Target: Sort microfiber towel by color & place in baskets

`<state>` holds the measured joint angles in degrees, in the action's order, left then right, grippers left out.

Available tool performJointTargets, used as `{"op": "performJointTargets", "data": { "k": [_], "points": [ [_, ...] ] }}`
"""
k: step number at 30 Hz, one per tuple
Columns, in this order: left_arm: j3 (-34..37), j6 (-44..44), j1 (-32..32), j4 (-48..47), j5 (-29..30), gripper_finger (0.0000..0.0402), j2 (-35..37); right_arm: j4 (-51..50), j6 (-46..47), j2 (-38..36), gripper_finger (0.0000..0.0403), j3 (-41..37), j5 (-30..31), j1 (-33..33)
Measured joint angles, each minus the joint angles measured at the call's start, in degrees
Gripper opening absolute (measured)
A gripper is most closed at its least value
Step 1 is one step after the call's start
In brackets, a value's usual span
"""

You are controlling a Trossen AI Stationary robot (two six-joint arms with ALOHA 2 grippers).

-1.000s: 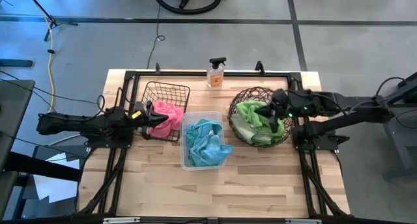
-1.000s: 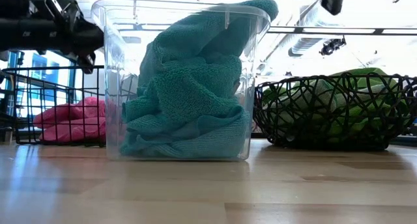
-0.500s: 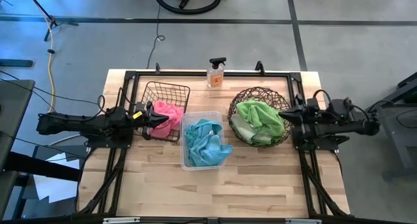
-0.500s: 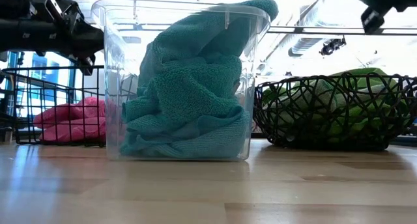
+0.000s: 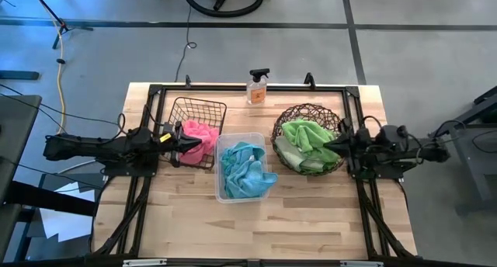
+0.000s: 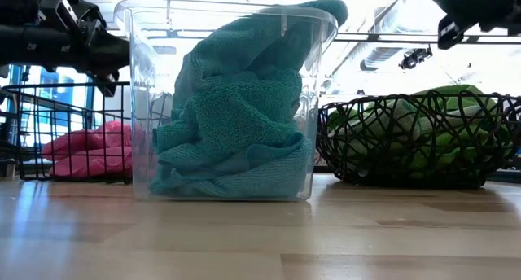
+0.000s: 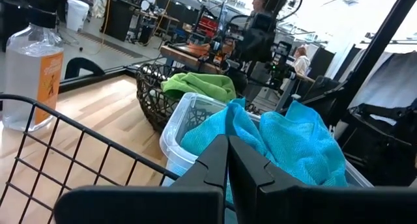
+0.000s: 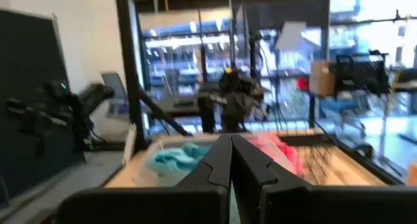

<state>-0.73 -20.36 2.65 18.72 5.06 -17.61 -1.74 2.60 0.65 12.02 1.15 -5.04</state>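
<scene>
Pink towels (image 5: 199, 134) lie in the black wire basket (image 5: 196, 109). Teal towels (image 5: 245, 168) fill the clear tub (image 5: 237, 136) and rise above its rim (image 6: 244, 109). Lime green towels (image 5: 308, 136) lie in the round woven basket (image 5: 299, 112), seen also in the low view (image 6: 431, 133). My left gripper (image 5: 192, 143) is shut and hovers over the wire basket's left side. My right gripper (image 5: 332, 146) is shut and level above the woven basket's right rim.
A clear spray bottle (image 5: 258, 87) stands at the table's far edge, behind the tub and baskets. Bare wood (image 5: 256, 228) stretches along the table's near half. The black frame rails (image 5: 365, 213) run along both sides of the table.
My right gripper has pulled back from over the green towels toward the table's right edge, then edged back to the woven basket's right rim. The arm has folded back and now lies level. The left arm has kept still.
</scene>
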Motion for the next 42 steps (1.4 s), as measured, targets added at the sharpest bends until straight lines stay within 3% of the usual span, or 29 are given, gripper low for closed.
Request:
{"op": "performJointTargets", "data": {
  "k": [9, 13, 16, 22, 42],
  "points": [
    [0.0, -0.02, 0.0, -0.08, 0.03, 0.0001, -0.01, 16.04, 1.35, -0.41, 0.0, -11.44, -1.4, 0.0],
    [0.0, -0.02, 0.0, -0.09, 0.04, 0.0001, -0.02, 10.95, 2.6, -0.05, 0.0, -11.46, -1.12, 0.0],
    [0.0, -0.02, 0.0, -0.09, 0.08, 0.0001, -0.02, 2.52, 10.73, 0.06, 0.0, -11.44, -0.76, 0.0],
    [0.0, -0.02, 0.0, -0.09, 0.15, 0.0001, -0.02, 1.73, 19.5, 1.0, 0.0, -11.22, -1.68, 0.09],
    [0.0, -0.02, -0.01, -0.07, 0.11, 0.0001, -0.02, 1.53, 19.88, 1.0, 0.0, -11.13, -1.59, 0.07]
  ]
}}
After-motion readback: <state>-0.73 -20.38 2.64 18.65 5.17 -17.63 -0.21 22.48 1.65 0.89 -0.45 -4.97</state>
